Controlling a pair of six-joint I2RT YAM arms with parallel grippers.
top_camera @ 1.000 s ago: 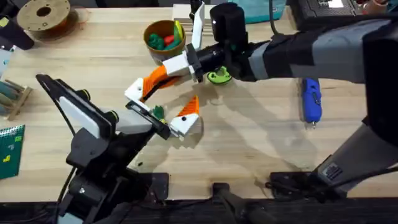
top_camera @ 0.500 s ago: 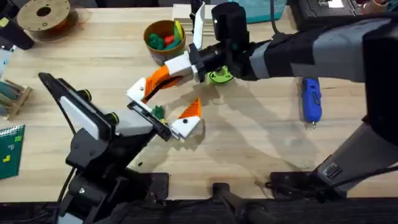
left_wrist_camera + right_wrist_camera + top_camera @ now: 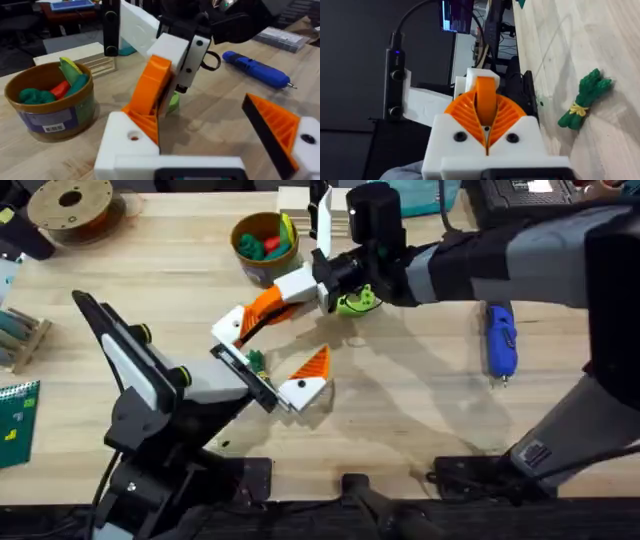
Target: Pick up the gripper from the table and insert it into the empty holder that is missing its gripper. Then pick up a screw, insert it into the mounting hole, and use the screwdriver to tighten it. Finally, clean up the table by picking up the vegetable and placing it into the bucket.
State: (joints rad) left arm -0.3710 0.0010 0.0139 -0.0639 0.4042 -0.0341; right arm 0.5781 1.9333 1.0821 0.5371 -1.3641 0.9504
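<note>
My left gripper [image 3: 272, 348] is open. One of its fingers is the bare white holder [image 3: 231, 329] [image 3: 129, 145]; its twin [image 3: 304, 386] bears an orange tip [image 3: 276, 124]. My right gripper [image 3: 286, 291] [image 3: 486, 121] reaches in from the right, shut on the loose orange gripper [image 3: 253, 311] [image 3: 150, 91] [image 3: 486, 98], whose end touches the holder. The vegetable [image 3: 256, 361] [image 3: 582, 103] lies on the table under the left gripper. The blue screwdriver [image 3: 499, 340] [image 3: 256, 70] rests at the right. The bucket [image 3: 264, 242] [image 3: 49, 109] stands at the back and holds toys. A screw is out of view.
A bright-green disc [image 3: 352, 302] [image 3: 172, 102] lies just in front of the right gripper. A filament spool [image 3: 72, 205] sits at the back left, and a green board [image 3: 15, 420] at the left edge. Bare wood spreads between the two arms at the front.
Both grippers have shifted slightly to the right together. The right gripper still grips the orange gripper against the holder.
</note>
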